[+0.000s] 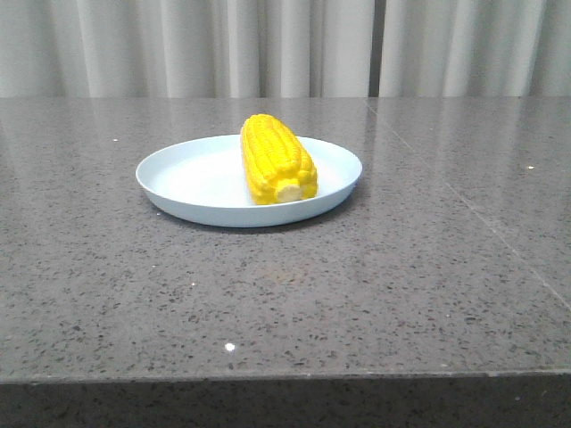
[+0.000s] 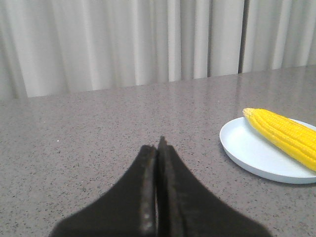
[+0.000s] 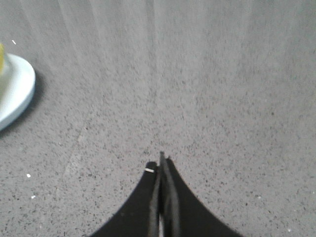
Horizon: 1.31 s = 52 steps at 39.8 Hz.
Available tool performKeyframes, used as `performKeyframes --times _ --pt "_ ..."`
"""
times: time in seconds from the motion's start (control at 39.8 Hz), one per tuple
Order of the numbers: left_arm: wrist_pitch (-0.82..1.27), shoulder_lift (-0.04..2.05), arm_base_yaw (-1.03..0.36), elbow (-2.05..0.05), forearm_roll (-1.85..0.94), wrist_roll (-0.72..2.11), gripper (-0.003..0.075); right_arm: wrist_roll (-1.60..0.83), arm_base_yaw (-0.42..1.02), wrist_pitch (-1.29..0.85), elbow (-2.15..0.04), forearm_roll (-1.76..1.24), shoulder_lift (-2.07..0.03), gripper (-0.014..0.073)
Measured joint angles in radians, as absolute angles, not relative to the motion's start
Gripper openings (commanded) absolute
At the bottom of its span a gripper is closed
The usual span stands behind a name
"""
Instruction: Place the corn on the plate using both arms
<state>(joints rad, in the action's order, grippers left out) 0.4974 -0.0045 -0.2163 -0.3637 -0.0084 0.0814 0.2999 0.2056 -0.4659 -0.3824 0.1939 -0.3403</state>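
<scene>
on the left side: the left gripper is sitting high over the grey stone table, its two dark fingers pressed flat together with nothing between them; the front view is not showing it at all.
left of centre: the plate, pale blue and shallow, is resting flat on the table, well apart from both grippers.
at centre: the corn is lying on its side inside the plate, running front to back, its pale cut stub pointing toward the camera and sitting just inside the near rim; the tapered tip is reaching toward the far rim.
task standing: judging by how things are lying, the corn is already sitting where the task is asking for it, with neither gripper touching it.
how the corn is likely handling: it is looking like moulded plastic, so probably light, stiff and not fragile; the glossy kernel rows are likely giving a slick, rounded surface that could be rolling under a loose pinch.
where to be taking hold: across the thick middle, fingers closing on opposite flanks, seems safest; the narrowing tip and the small stub are offering less to be gripping.
on the right side: the right gripper is hanging over bare table, its fingers closed tight on nothing, the plate edge showing only at the border of its own view.
</scene>
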Motion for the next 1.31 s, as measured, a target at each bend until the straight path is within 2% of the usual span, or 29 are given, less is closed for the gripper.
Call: performKeyframes --times 0.23,1.31 --pt "0.497 -0.004 -0.216 -0.364 -0.008 0.081 -0.0020 0.300 0.206 -0.408 -0.326 0.201 -0.208 -0.0122" --pt "0.497 -0.004 -0.216 -0.364 -0.008 0.081 -0.0020 0.300 0.206 -0.402 -0.324 0.201 -0.206 -0.0122"
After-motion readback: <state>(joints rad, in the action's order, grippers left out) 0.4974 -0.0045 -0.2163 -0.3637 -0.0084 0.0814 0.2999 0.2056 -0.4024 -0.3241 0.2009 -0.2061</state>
